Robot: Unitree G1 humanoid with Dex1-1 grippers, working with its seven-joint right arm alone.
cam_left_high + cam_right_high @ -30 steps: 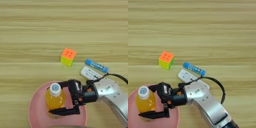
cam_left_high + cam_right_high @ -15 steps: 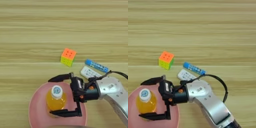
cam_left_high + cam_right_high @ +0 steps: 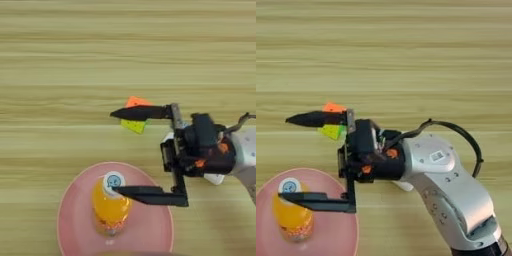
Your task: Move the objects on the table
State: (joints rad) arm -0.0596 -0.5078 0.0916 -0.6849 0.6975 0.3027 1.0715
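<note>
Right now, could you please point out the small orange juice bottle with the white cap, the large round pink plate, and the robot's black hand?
Small orange juice bottle (image 3: 110,206): left eye view, on its orange body.
Large round pink plate (image 3: 150,231): left eye view, bare right part.
Black hand (image 3: 114,152): left eye view, midway between fingertips.

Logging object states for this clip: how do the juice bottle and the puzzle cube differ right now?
The juice bottle stands upright on the pink plate; the puzzle cube sits on the bare table. The bottle shows almost whole; the cube is partly hidden behind an open finger of the right gripper. Both are orange-toned, and neither is gripped.
</note>
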